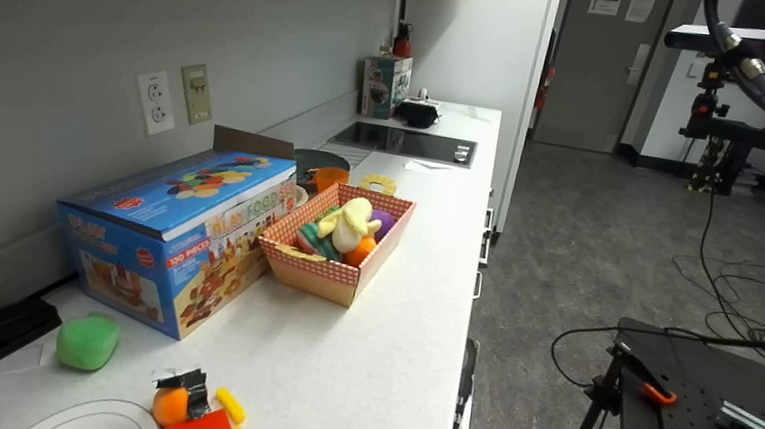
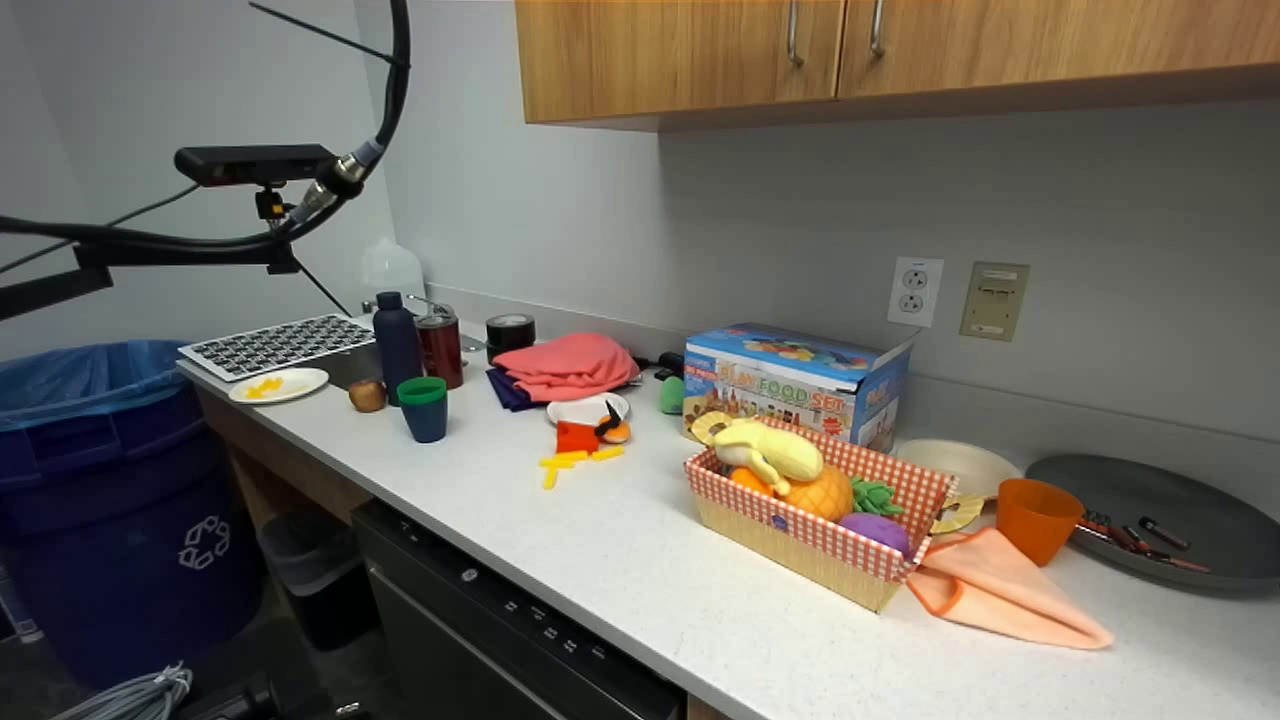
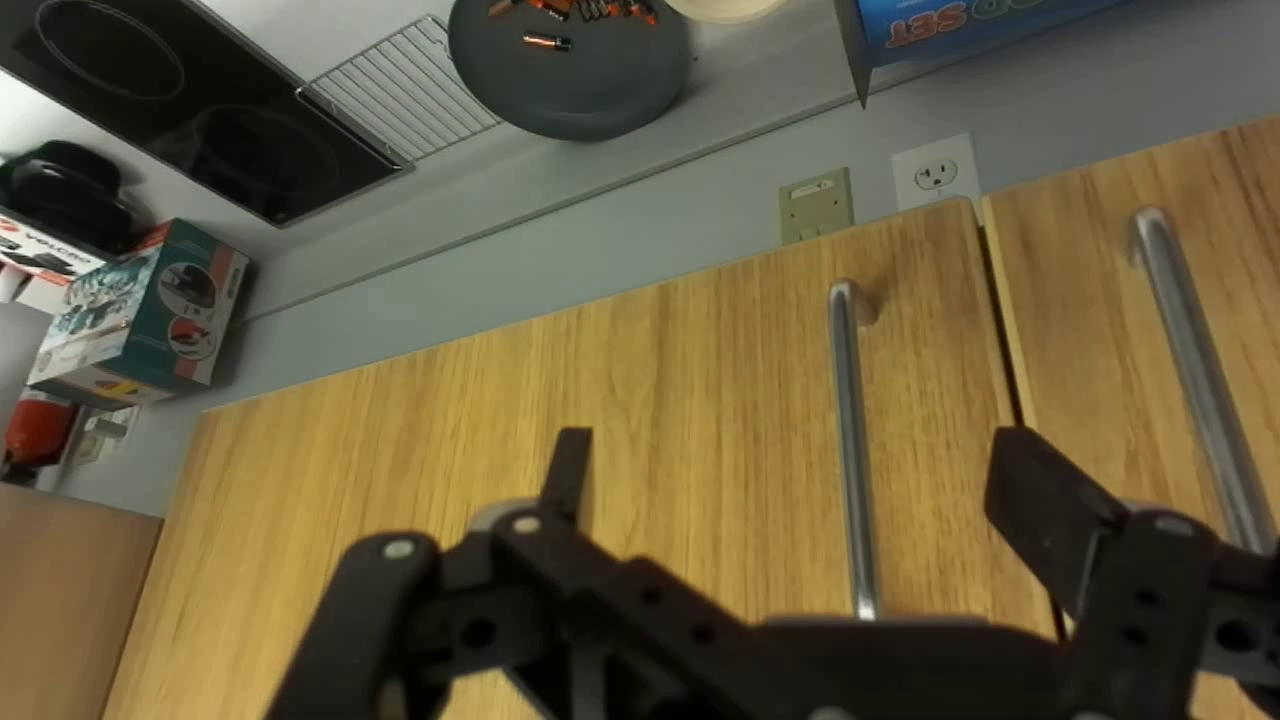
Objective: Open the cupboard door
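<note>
The cupboard door (image 3: 640, 400), a light tan wood panel, fills much of the wrist view and looks closed, with a narrow dark gap along its edge. Its silver bar handle (image 3: 850, 430) runs lengthwise and drops out of sight behind the gripper body. My gripper (image 3: 791, 435) is open in front of this panel. In the picture the handle lies between the spread fingers, nearer the right one, touching neither; how deep it sits is unclear. The same cupboard door (image 2: 1060, 40) is partly visible in an exterior view. Neither exterior view includes the gripper.
A neighbouring door (image 3: 1110, 260) with its own handle (image 3: 1200, 380) adjoins on the right. Below the cabinet, the white countertop (image 2: 600, 540) carries a play food box (image 2: 790, 380), a checked basket (image 2: 790, 540) and a dark pan (image 2: 1180, 500). A camera arm (image 2: 180, 250) juts in.
</note>
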`<state>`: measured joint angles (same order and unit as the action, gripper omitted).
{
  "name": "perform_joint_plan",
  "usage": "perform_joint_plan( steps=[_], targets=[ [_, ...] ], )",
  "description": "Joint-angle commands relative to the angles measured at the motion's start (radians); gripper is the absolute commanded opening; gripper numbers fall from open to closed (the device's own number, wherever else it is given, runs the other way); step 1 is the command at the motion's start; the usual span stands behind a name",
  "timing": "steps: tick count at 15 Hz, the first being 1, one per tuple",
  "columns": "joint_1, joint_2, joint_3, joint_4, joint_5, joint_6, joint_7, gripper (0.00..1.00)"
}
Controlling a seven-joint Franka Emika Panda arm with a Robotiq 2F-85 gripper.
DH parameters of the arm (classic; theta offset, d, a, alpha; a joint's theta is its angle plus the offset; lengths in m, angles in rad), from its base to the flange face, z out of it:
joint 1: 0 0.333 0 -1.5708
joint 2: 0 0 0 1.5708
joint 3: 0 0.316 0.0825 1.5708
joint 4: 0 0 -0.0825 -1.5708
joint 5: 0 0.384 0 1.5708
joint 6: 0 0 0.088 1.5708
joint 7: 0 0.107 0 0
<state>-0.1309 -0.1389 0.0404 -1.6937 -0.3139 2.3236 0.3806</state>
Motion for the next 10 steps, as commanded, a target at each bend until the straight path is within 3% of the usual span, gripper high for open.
perform_joint_plan(
  steps=[1, 10],
  targets=[
    [0.009, 0.065, -0.007, 0.082, -0.067, -0.003, 0.062, 1.00],
    [0.031, 0.100, -0.010, 0.126, -0.251, -0.048, 0.235, 1.00]
  ],
)
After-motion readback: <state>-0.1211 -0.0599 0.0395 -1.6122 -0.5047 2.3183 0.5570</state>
